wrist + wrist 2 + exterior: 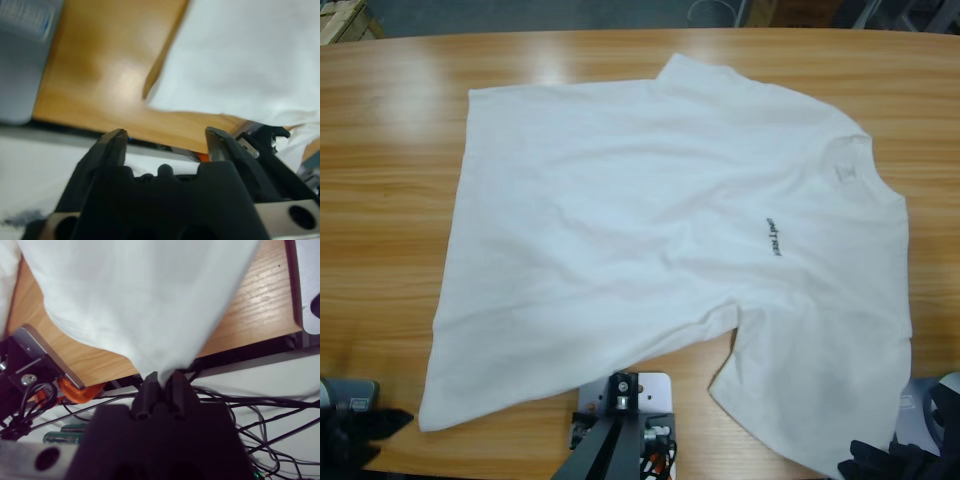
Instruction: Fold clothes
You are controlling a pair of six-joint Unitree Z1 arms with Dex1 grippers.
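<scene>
The right gripper (159, 376) has its two black jaws pressed close together on a bunched fold of the white T-shirt (660, 230), and the cloth rises out of the jaws and spreads wide above them in the right wrist view. In the high view this gripper (880, 455) sits at the near right corner of the wooden table (390, 180), at the tip of the shirt's near sleeve. The left gripper (165, 137) has its jaws spread well apart with nothing between them; bare wood and the table's edge show in the gap, and a corner of the shirt's hem lies just beyond, not touching the jaws. In the high view the left gripper (365, 425) moves above the near left corner of the table, close beside the shirt's lower hem corner. The T-shirt lies spread flat and lightly wrinkled across the middle of the table, collar (845, 165) toward the right, hem toward the left, with a small dark chest print (772, 236) near the collar end.
</scene>
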